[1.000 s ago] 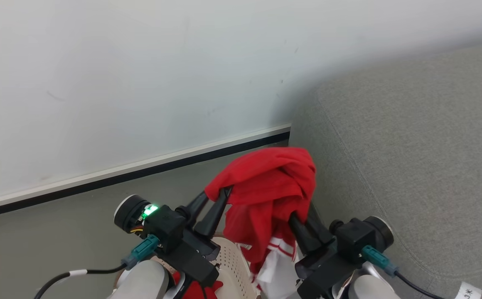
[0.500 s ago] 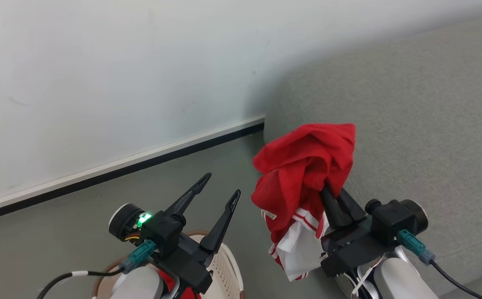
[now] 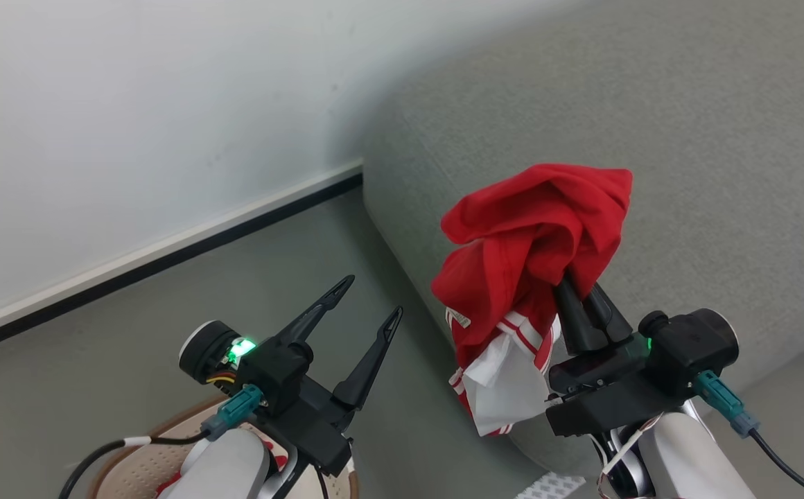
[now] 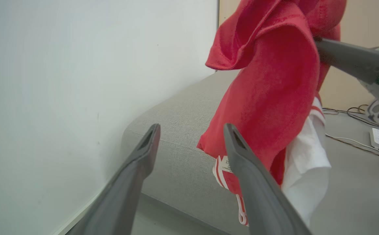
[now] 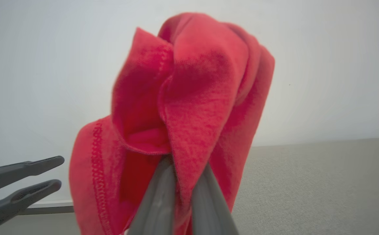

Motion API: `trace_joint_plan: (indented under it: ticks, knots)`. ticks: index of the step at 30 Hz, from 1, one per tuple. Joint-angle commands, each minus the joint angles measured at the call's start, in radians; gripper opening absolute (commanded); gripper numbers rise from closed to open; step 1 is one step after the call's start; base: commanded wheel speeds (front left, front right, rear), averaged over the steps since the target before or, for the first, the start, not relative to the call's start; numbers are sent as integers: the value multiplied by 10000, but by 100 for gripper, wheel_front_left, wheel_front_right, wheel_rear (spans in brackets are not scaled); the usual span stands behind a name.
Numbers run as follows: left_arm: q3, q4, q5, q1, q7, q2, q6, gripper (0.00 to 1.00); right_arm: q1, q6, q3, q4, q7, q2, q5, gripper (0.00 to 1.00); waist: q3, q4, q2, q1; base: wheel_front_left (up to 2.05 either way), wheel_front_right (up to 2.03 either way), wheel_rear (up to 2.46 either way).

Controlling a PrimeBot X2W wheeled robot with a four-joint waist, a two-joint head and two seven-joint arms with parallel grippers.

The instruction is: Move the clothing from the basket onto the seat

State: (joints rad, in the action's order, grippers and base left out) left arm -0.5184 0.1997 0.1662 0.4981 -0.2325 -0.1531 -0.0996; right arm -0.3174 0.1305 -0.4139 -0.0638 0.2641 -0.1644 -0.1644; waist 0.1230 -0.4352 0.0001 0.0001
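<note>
Since a second ago our left claw (image 3: 372,298) has let go of the red garment (image 3: 534,222) and now stands spread and empty. Our right claw (image 3: 577,287) carries it alone, fingers pressed together on a fold of the fabric. Our head has turned too, so the grey sofa (image 3: 686,138) takes up more of the head view.

The garment hangs in the air against the sofa's rounded end, its white-striped cuff (image 3: 527,333) dangling below, and is not yet laid down. We judge this piece lifted out and mid-carry, with the setting down and release left to do.

The basket (image 3: 138,464) sits at the lower left, mostly cut off and covered by our left forearm (image 3: 229,471). A scrap of red shows there, so more clothing may wait, but we cannot tell how much. The right claw's tips are buried in cloth. We cannot make out whether the garment is over the sitting surface or only beside the sofa's end.
</note>
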Motion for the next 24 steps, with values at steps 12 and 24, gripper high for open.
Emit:
trace_joint_plan:
  ticks: [12,24]
  knots:
    - [-745,500,56,946,6,93,-201,100,427,4,1086,893,15,396,364,0,1133,-903,-1,-1,0,0,0]
    - [-1645,1340,401,1875,-170,226,-286,100,824,4,1915,1567,15,701,520,0,1529,-1059,-1,-1,0,0,0]
